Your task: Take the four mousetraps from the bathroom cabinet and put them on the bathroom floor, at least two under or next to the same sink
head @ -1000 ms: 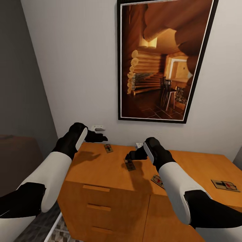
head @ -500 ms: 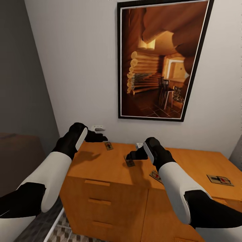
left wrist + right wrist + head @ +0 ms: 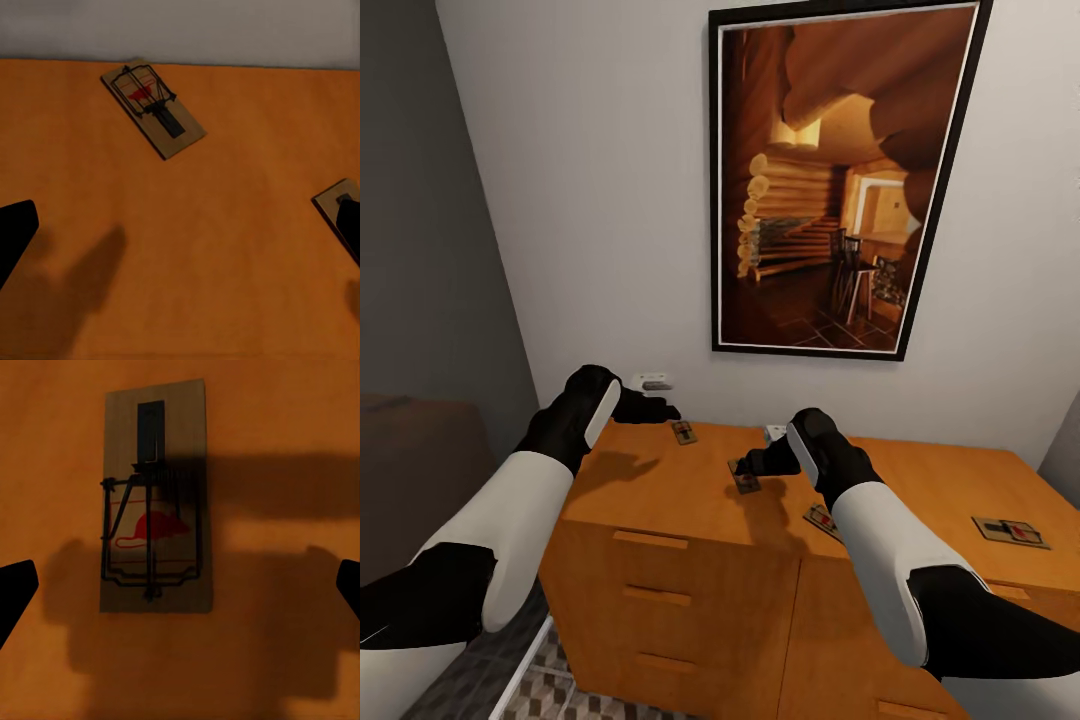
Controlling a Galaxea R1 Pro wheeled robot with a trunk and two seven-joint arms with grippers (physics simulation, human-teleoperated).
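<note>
The orange-brown cabinet point(image 3: 660, 500) stands against the wall, and several mousetraps lie flat on its top. One mousetrap point(image 3: 683, 432) is near the back edge, just beyond my left gripper point(image 3: 660, 410), which hovers open; the same trap point(image 3: 154, 109) lies ahead of the open gripper point(image 3: 180, 232) in the left wrist view. A second mousetrap point(image 3: 744, 476) lies under my open right gripper point(image 3: 750, 465); the right wrist view looks straight down on this trap point(image 3: 155, 495) from the open gripper point(image 3: 180, 589). A third trap point(image 3: 820, 520) is partly hidden by my right forearm. Another point(image 3: 1010, 531) lies far right.
A large framed picture point(image 3: 840, 180) of a log interior hangs on the white wall above the cabinet. Small white parts of my grippers show just above the cabinet's back edge. The patterned bathroom floor point(image 3: 550, 690) shows at the lower left, beside a dark grey wall.
The whole head view has shifted a little, so the cabinet top and traps sit slightly higher in the picture. Both arms hold the same pose and both grippers stay open.
</note>
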